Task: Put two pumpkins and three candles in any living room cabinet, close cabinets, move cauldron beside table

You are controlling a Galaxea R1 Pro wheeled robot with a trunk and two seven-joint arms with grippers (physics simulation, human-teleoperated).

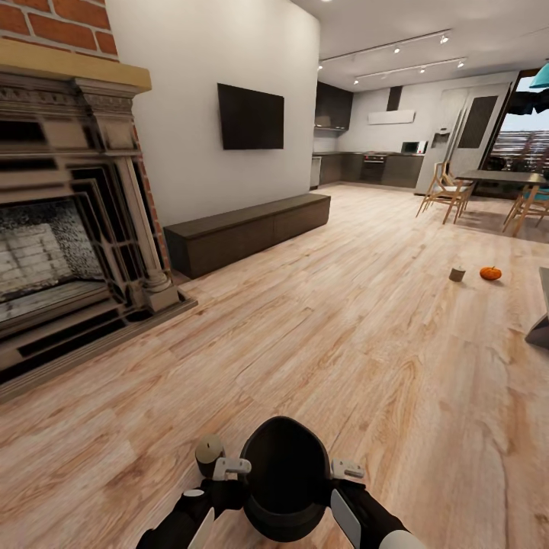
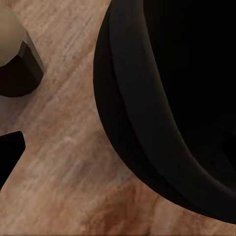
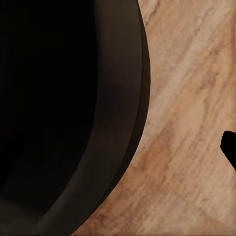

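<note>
Both arms flank the black cauldron, left pincer and right pincer pressed at its rim, seemingly to carry it; whether either is clenched, I cannot tell. 1 candle sits just beside the left pincer; another candle and a pumpkin lie far ahead, the cabinet shut.

no readable text, labels, brands, numbers, signs

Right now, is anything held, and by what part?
Looks like the cauldron, flanked by the left gripper and right gripper at opposite sides of its rim. Actual finger contact can't be confirmed.
</note>
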